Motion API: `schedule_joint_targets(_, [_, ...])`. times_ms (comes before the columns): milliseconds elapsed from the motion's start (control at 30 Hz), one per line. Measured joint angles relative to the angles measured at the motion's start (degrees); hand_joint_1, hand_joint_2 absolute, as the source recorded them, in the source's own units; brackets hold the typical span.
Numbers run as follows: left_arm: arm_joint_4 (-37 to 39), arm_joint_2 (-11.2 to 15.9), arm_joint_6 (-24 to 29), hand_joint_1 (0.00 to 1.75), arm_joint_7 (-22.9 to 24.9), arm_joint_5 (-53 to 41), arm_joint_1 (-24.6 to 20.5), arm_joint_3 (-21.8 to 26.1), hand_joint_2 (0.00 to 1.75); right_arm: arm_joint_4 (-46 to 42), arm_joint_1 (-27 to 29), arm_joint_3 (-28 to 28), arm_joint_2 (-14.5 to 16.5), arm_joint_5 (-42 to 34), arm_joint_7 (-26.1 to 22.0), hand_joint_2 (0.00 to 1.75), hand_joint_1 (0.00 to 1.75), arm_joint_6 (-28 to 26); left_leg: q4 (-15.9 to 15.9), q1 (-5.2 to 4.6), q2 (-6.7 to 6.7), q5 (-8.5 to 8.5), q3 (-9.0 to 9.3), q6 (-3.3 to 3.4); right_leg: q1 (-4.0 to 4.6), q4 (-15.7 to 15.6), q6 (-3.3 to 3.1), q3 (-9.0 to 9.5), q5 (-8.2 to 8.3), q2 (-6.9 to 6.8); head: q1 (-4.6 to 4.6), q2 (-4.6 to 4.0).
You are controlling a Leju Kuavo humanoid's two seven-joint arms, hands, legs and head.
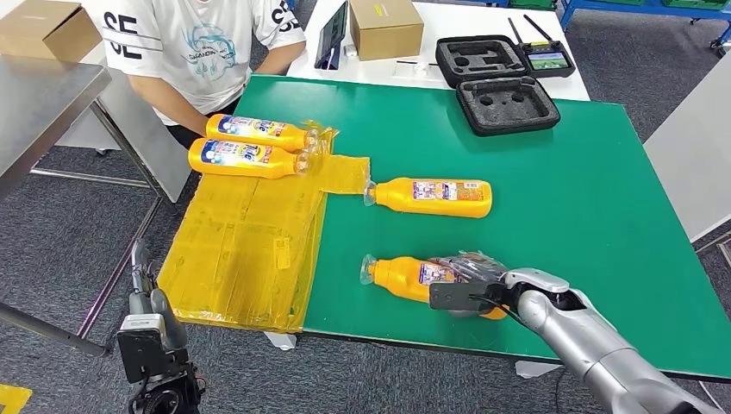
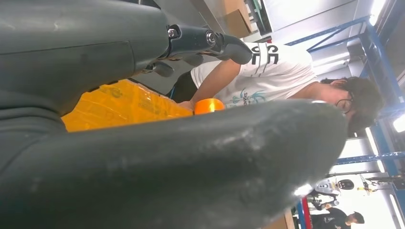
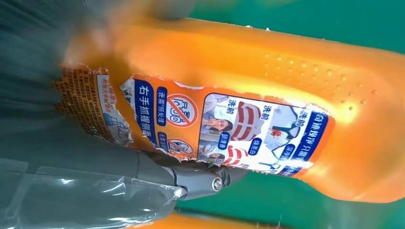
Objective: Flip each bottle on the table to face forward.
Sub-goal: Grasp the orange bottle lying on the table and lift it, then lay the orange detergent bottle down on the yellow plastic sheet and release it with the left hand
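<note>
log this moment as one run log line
right robot hand: grips near bottle lying on green mat | left robot hand: hangs off table, holds nothing | other bottles: three

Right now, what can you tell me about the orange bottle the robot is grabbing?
The orange bottle lies on its side on the green table, near the front edge, with its clear cap end pointing toward the yellow sheet. It looks like smooth plastic with small raised dots. Its label is torn and shows little pictures and blue writing. The right robot hand grips its wide end, fingers wrapped over it.
</note>
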Motion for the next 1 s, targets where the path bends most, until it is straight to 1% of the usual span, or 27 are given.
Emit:
schedule_joint_targets(100, [-0.31,-0.2,0.01,0.0,-0.4,-0.04,0.62,0.03,0.0,-0.55,1.36,-2.31,0.94,-0.68,-0.44,1.75,1.75,-1.95,0.0,0.0,0.01,0.0,0.0,0.0,0.01,0.0,0.0,-0.03,0.0,0.01,-0.01,0.01])
schedule_joint_targets(300, [-0.47,-0.5,0.01,0.0,-0.56,-0.05,1.11,0.11,0.0,-1.0,2.5,-4.6,2.24,-0.89,-0.8,1.75,1.75,-2.43,-0.01,0.02,0.0,0.0,-0.01,0.0,0.02,0.0,-0.01,-0.03,-0.01,-0.01,-0.01,0.01])
schedule_joint_targets(367, [-0.51,-0.56,-0.03,0.0,-0.63,-0.05,1.19,0.16,0.0,-1.11,2.96,-5.48,2.77,-1.92,-1.44,1.75,1.75,-3.5,-0.01,0.01,0.0,0.0,-0.03,0.0,0.01,0.0,0.0,-0.03,-0.01,0.0,0.0,0.01])
schedule_joint_targets(467, [-0.84,-0.78,-0.56,0.0,-0.7,0.1,1.36,0.23,0.0,-1.72,4.33,-8.59,4.88,-6.5,-4.73,1.75,1.75,-6.83,-0.01,0.01,0.0,0.0,-0.05,0.0,0.0,0.0,0.0,-0.04,-0.01,0.0,0.01,0.01])
schedule_joint_targets(567, [-1.22,-1.19,-2.52,0.0,-0.55,1.36,1.4,0.25,0.0,-3.87,6.48,-12.97,8.27,-13.62,-11.07,1.75,1.75,-9.06,-0.01,0.02,0.02,0.0,-0.04,0.0,0.02,0.0,-0.01,-0.07,-0.01,0.01,-0.01,0.01])
schedule_joint_targets(600, [-1.33,-1.35,-3.6,0.0,-0.4,2.1,1.41,0.19,0.0,-4.98,7.38,-14.48,9.75,-16.39,-13.57,1.75,1.75,-9.29,-0.01,0.03,0.02,0.0,-0.04,-0.01,0.04,0.01,-0.01,-0.08,-0.01,0.0,-0.01,0.01])
schedule_joint_targets(700, [-1.74,-1.72,-7.36,0.0,0.58,4.44,1.54,-0.17,0.0,-8.05,9.8,-17.95,14.16,-22.77,-18.93,1.75,1.75,-9.07,-0.02,0.09,0.02,-0.01,-0.04,-0.02,0.11,0.01,-0.04,-0.09,-0.03,0.0,-0.01,0.01])
schedule_joint_targets(767, [-2.34,-1.85,-10.54,0.0,1.74,5.86,1.75,-0.59,0.0,-9.55,11.2,-19.4,16.75,-25.64,-20.95,1.75,1.75,-8.61,-0.02,0.12,0.03,-0.03,-0.04,-0.05,0.14,0.01,-0.05,-0.11,-0.05,0.01,-0.01,0.01])
schedule_joint_targets(867, [-3.45,-1.88,-16.53,0.0,3.83,7.08,2.05,-1.73,0.0,-11.03,12.95,-20.59,19.9,-28.69,-22.33,1.75,1.75,-8.05,-0.03,0.12,0.03,-0.04,-0.04,-0.07,0.13,0.01,-0.06,-0.12,-0.06,0.01,0.01,0.01])
schedule_joint_targets(1000, [-4.31,-1.88,-23.21,0.0,5.75,7.36,1.67,-3.76,0.0,-11.46,14.44,-20.76,22.74,-29.52,-22.57,1.75,1.75,-8.37,-0.03,0.09,0.03,-0.04,-0.05,-0.07,0.09,0.01,-0.06,-0.13,-0.06,0.01,0.0,0.01])
